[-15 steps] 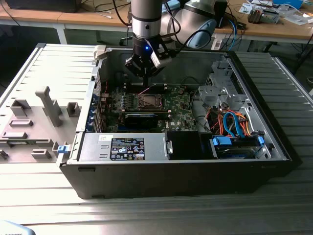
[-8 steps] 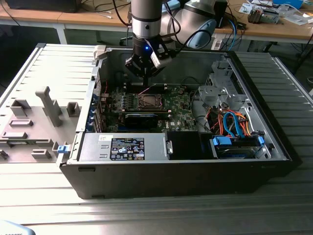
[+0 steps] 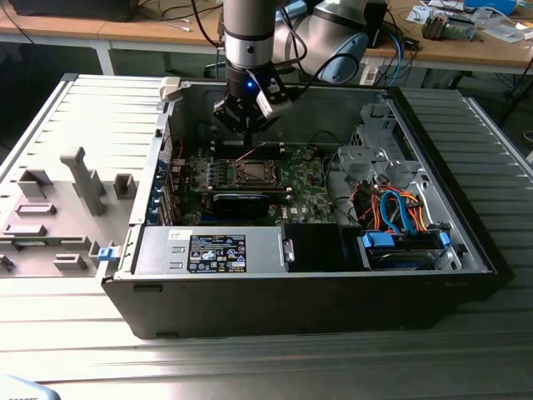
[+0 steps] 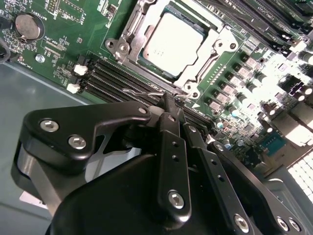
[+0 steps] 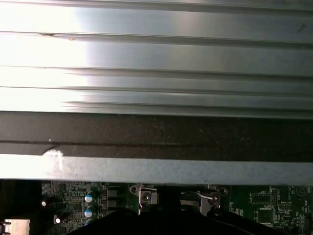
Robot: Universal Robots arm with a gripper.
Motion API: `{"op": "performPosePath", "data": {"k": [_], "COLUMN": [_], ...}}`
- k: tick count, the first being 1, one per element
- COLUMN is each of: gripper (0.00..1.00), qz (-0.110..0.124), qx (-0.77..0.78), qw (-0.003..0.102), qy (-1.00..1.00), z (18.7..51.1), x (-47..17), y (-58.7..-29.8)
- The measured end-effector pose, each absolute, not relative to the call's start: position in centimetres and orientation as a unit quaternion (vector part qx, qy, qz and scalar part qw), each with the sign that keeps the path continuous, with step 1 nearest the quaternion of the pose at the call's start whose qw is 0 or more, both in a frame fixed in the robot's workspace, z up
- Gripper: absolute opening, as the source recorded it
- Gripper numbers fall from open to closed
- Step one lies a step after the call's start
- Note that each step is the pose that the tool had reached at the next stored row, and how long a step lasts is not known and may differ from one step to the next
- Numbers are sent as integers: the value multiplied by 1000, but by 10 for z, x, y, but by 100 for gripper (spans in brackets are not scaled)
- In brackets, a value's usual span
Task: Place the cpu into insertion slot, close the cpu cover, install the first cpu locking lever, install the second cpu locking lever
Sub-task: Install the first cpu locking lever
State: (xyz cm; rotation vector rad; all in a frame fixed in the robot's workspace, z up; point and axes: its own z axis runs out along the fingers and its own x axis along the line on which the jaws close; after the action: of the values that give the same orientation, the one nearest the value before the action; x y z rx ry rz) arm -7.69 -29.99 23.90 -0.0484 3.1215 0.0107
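Inside the socket, cpu seated, cpu cover closed, jaws together above.

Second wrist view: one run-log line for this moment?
cpu: seated in socket | cpu cover: closed | gripper: shut, empty, at lever beside socket

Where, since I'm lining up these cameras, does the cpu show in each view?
Exterior view: the cpu sits in the socket mid-board, below the gripper.
Second wrist view: the cpu lies in its socket, beyond the gripper.
First wrist view: the cpu can't be told; silvery brackets sit on the board.
Shared landmark: the green board.
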Motion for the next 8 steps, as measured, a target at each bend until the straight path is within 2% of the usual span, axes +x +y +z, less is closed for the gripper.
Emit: {"op": "performPosePath", "data": {"k": [8], "gripper": [11], "qz": [3], "qx": [-15], "qw": [10], "qy": [1000], "z": [235], "x": [-77], "y": [-299]}}
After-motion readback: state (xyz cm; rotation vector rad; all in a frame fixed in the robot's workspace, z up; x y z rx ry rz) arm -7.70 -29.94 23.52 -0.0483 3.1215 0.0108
